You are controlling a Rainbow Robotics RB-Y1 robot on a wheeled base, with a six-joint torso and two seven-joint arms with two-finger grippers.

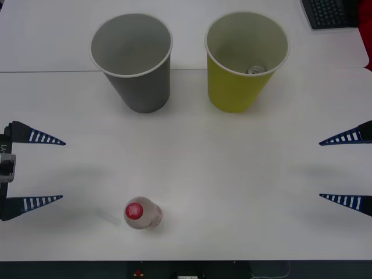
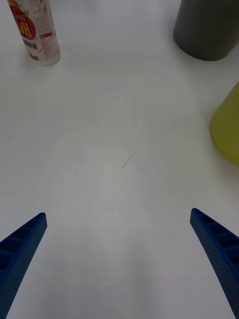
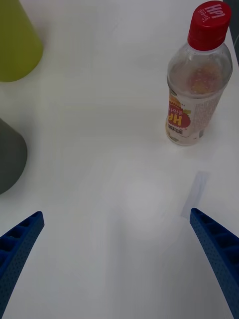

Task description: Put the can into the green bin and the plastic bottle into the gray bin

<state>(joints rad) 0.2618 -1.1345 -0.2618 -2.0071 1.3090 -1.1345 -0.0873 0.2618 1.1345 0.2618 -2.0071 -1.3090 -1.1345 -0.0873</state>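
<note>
From my station I see a plain white table (image 1: 192, 174) with a thin seam across its far part. A black computer keyboard (image 1: 331, 13) lies at its far right corner, partly cut off.

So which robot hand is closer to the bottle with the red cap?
Left. The left gripper sits open at the left edge of the table, well short of the plastic bottle; the right gripper waits open across the table.
</note>
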